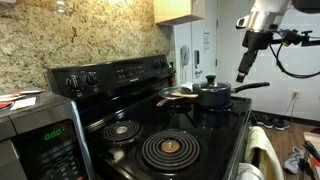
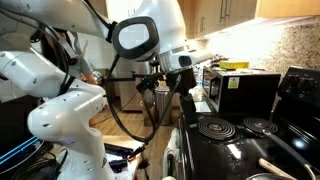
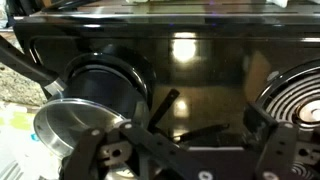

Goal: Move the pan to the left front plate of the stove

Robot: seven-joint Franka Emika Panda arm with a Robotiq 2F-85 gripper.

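The stove (image 1: 215,125) bears two pieces of cookware on its right: one frying pan (image 1: 185,99) holding one wooden spatula (image 1: 178,92), and one lidded saucepan (image 1: 214,96). Two coil burners lie bare on the stove's left: one large burner (image 1: 168,148) and one small burner (image 1: 122,130). One microwave (image 1: 35,135) stands beside the stove. One gripper (image 1: 241,72) hangs above the stove's right side.

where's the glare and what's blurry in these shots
Wrist view: bright light glare on the glossy stovetop, and the gripper up close is blurred. In an exterior view, pale sheen streaks the stovetop near the large coil burner.
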